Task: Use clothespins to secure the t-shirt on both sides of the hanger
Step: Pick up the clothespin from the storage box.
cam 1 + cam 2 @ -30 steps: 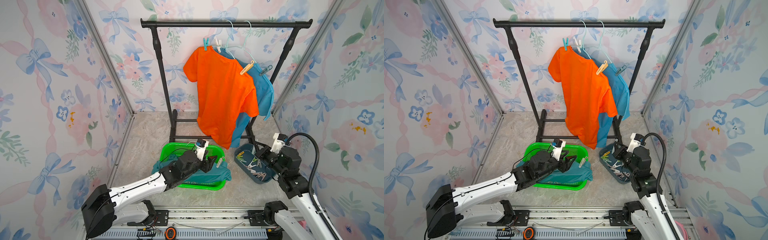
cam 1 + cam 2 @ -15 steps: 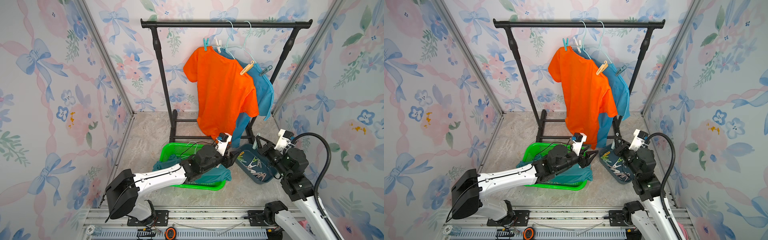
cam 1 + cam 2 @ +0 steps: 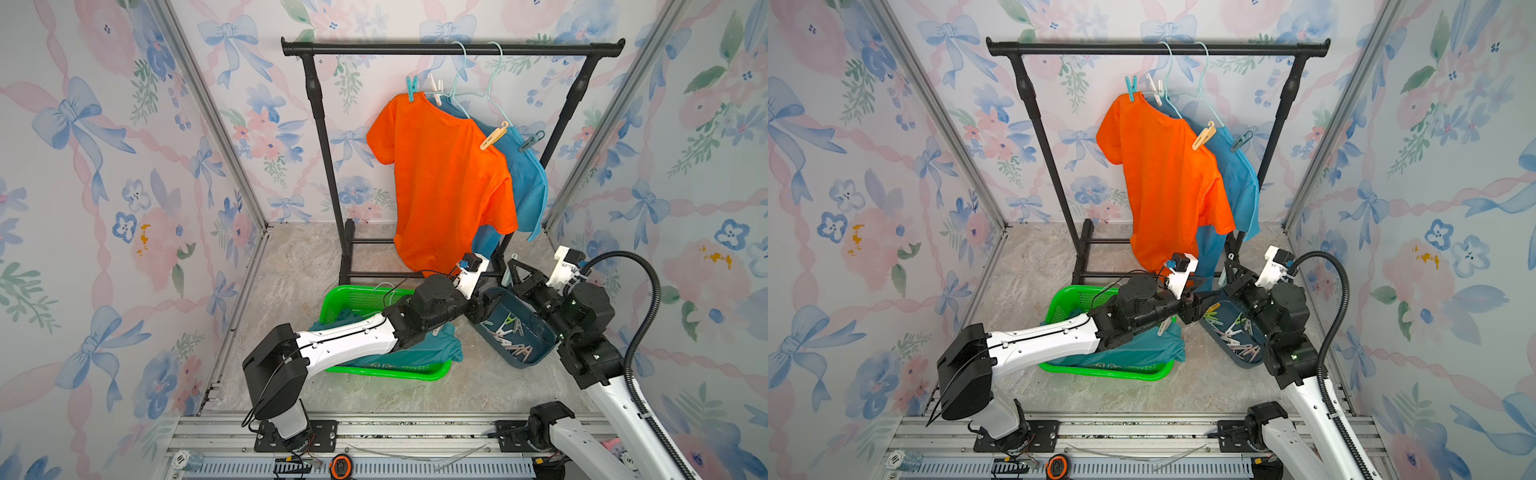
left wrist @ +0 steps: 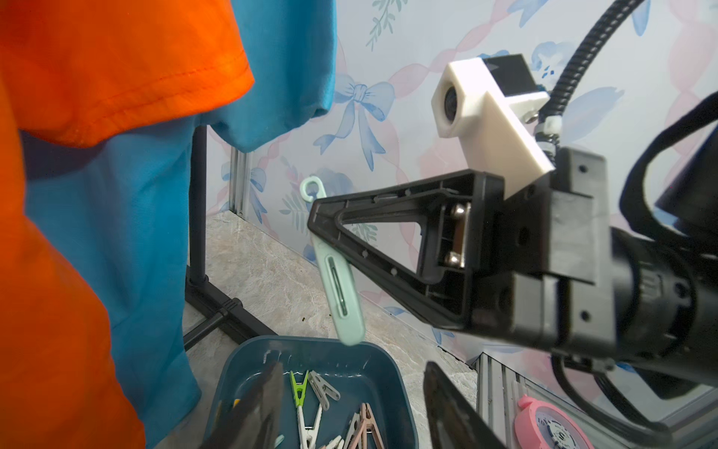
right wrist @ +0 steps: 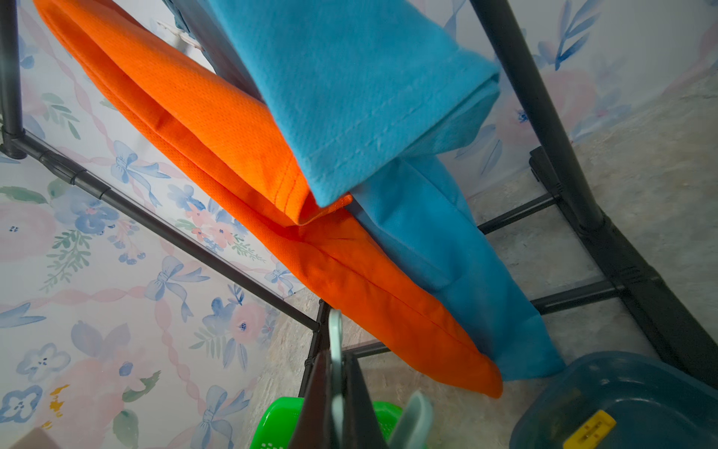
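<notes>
Clothespins [image 3: 509, 332] in blue bin [image 3: 522, 365]; teal garment [image 3: 432, 354] in green basket [image 3: 353, 300]; right gripper [image 4: 316, 221] clamps mint clothespin [image 4: 344, 295]; left gripper [image 4: 353, 371] spread.

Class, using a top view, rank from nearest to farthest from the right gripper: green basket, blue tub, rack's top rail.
1. Blue tub, just below the right gripper.
2. Green basket, on the floor toward the left arm.
3. Top rail, high overhead.
</notes>
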`<action>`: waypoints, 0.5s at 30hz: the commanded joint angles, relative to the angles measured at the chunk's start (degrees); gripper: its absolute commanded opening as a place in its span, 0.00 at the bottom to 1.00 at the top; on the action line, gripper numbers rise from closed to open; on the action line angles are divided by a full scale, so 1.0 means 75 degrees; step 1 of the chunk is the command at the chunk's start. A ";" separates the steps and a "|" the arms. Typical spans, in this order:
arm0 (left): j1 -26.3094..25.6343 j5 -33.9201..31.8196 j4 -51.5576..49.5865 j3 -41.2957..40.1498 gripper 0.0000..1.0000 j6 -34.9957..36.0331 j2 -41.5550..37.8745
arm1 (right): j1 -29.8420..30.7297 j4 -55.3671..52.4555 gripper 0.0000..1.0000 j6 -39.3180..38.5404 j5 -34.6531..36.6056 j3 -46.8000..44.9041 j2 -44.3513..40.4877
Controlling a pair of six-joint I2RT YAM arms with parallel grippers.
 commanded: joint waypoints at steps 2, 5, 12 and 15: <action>0.0159 0.0284 -0.0038 0.0507 0.54 -0.0099 0.0452 | 0.0093 0.0389 0.00 0.0150 -0.0106 0.0211 -0.0119; 0.0250 0.0314 -0.0057 0.0719 0.47 -0.0143 0.0605 | 0.0093 0.0339 0.00 0.0170 -0.0180 0.0280 -0.0131; 0.0334 0.0388 -0.0179 0.1167 0.37 -0.0170 0.0834 | 0.0105 0.0375 0.00 0.0319 -0.0222 0.0160 -0.0269; 0.0341 0.0401 -0.0232 0.1261 0.33 -0.0159 0.0906 | 0.0105 0.0458 0.00 0.0424 -0.0228 0.0037 -0.0341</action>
